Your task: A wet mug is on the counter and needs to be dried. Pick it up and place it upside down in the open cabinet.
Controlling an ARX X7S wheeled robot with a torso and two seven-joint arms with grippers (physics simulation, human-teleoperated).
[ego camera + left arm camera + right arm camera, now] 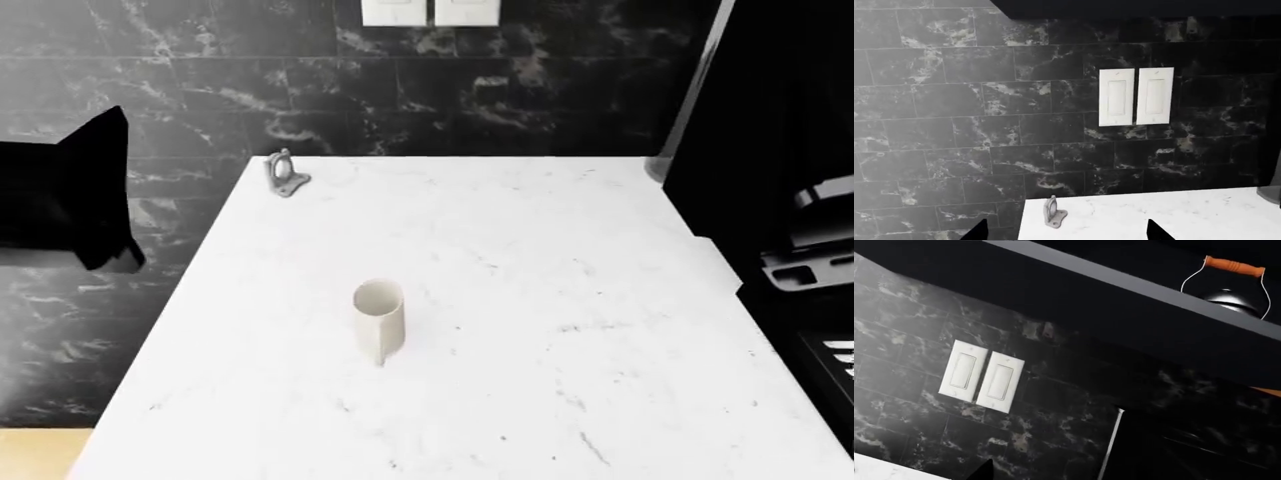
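The cream-white mug point(379, 316) stands upright near the middle of the white counter point(561, 300), with its handle towards me. It does not show in either wrist view. My left arm point(67, 195) hangs off the counter's left side, well away from the mug. My left gripper point(1067, 235) is open and empty and faces the back wall over the counter's far left corner point(1154, 215). My right gripper point(1067, 475) shows one fingertip point(984, 471); the other is lost against a dark background. It holds nothing and points up at the wall and the open cabinet point(1134, 290).
A small grey metal trinket point(284, 175) stands at the counter's back left corner and shows in the left wrist view point(1054, 212). Two white wall switches point(1135, 96) are on the black tiles. A black coffee machine point(781, 190) fills the right. A kettle point(1231, 287) sits in the cabinet.
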